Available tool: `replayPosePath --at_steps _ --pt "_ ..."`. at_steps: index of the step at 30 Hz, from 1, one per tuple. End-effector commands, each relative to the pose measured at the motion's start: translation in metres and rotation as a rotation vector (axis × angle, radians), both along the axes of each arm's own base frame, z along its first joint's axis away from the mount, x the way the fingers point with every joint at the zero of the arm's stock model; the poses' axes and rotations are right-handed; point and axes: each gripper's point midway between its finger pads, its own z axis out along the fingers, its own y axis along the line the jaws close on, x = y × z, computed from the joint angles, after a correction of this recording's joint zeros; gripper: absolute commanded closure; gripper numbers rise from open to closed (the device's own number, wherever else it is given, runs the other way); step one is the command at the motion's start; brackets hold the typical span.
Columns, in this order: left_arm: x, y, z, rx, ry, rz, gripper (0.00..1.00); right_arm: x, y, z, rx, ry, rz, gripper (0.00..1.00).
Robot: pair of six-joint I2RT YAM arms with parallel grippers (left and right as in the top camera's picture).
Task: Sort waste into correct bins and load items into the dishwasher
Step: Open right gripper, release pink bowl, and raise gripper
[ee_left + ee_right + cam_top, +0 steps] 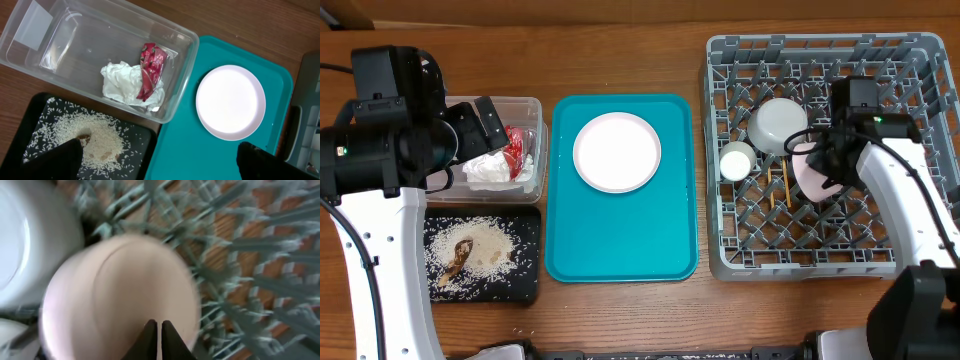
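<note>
The clear tub (533, 105) holds the white napkin (485, 168) and the red wrapper (514, 145); both also show in the left wrist view (120, 82) (150, 75). The black tray (525, 285) holds rice with brown scraps (480, 250). The pink plate (616, 151) lies on the teal tray (620, 240). My left gripper (160, 162) is open and empty, above the tub. In the grey rack (920, 250) my right gripper (160, 327) is shut on the pink bowl (115, 290), which stands on edge (808, 178).
The rack also holds the grey-green bowl (778, 122), the white cup (737, 160) and the two chopsticks (785, 187), all just left of the pink bowl. The right wrist view is blurred. Bare wooden table surrounds the trays.
</note>
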Motion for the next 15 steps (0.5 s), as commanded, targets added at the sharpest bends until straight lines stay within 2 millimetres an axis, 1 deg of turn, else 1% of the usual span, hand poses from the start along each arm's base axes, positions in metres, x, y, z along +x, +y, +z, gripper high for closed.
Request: replayPosePath --at_steps 1,3,6,10,12,14,15 --pt "0.002 0.003 0.002 0.008 -0.004 0.005 0.0 0.001 0.05 -0.011 0.258 0.026 0.187 0.93" --pt "0.002 0.003 0.002 0.008 -0.004 0.005 0.0 -0.003 0.06 -0.011 0.311 0.036 0.223 0.93" --pt "0.002 0.003 0.002 0.008 -0.004 0.005 0.0 -0.008 0.061 -0.012 0.318 0.056 0.224 0.92" --pt "0.002 0.003 0.002 0.008 -0.004 0.005 0.0 -0.005 0.061 -0.01 0.317 0.043 0.225 0.92" --pt "0.002 0.003 0.002 0.008 -0.004 0.005 0.0 0.0 0.065 -0.006 0.339 0.023 0.237 0.93" --pt "0.002 0.003 0.002 0.008 -0.004 0.005 0.0 0.006 0.086 0.007 0.443 -0.015 0.322 0.93" --pt "0.002 0.003 0.002 0.008 -0.004 0.005 0.0 0.009 0.102 0.017 0.531 -0.049 0.379 0.93"
